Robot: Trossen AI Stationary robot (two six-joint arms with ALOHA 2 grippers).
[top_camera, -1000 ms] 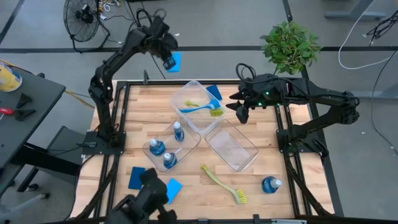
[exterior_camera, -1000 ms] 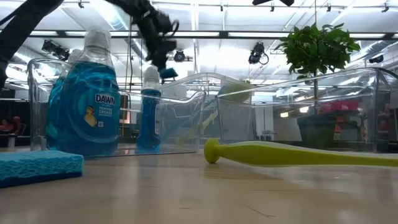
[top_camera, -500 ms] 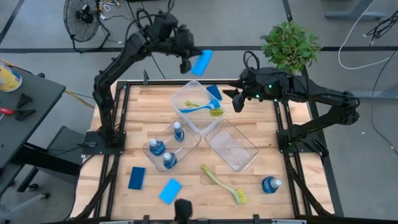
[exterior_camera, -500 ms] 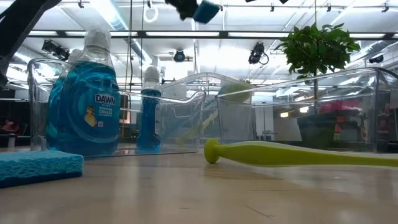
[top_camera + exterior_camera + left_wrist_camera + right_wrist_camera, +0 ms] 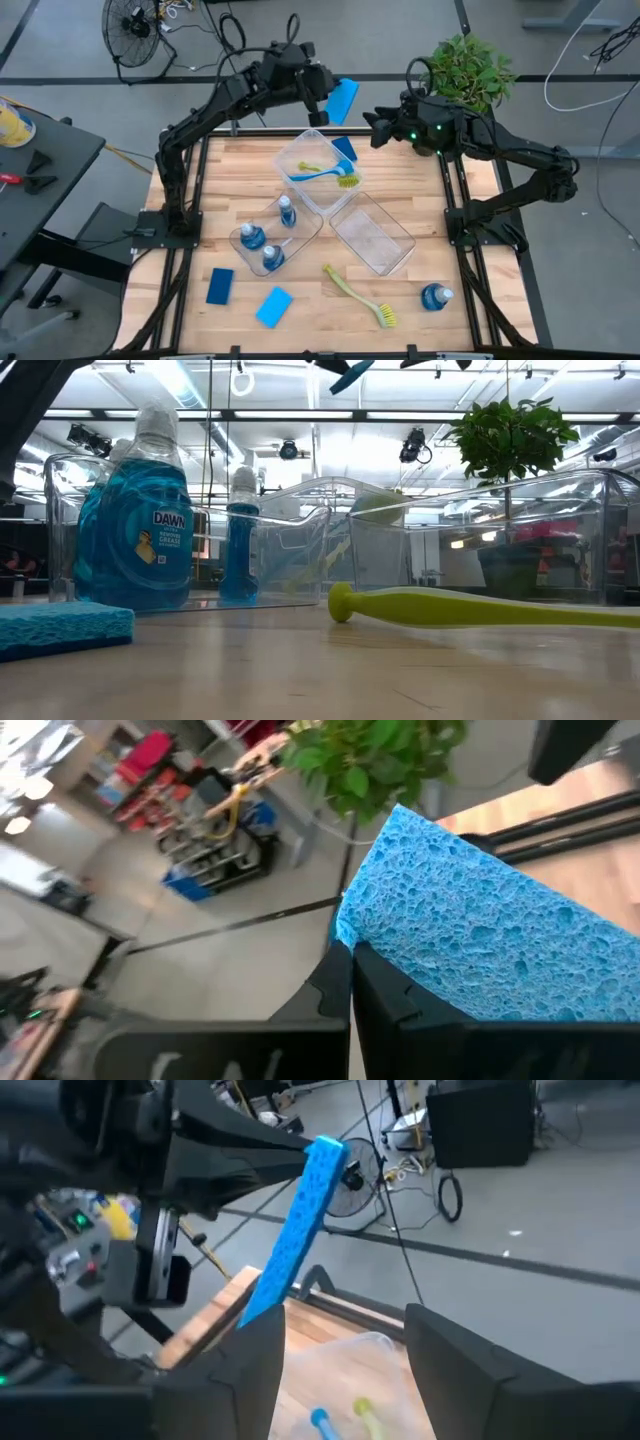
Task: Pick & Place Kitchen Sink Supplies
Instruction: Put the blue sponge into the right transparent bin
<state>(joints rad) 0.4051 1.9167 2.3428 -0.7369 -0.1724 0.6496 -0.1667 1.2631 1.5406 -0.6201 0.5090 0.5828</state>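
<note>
I'm holding a sponge [image 5: 342, 100] clamped in the left end effector [image 5: 322, 97], facing the right end effector [image 5: 372, 120], fingers apart; a thin edge grip risks dropping it.

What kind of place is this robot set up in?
Likely a robotics lab or workshop, not a kitchen: a slatted wooden table on a black frame, a floor fan and loose cables on bare grey floor, and equipment carts beyond.

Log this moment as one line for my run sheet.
left hand: shut on light-blue sponge, raised over far table edge | right hand: open, facing sponge | phase: handover pending
</note>
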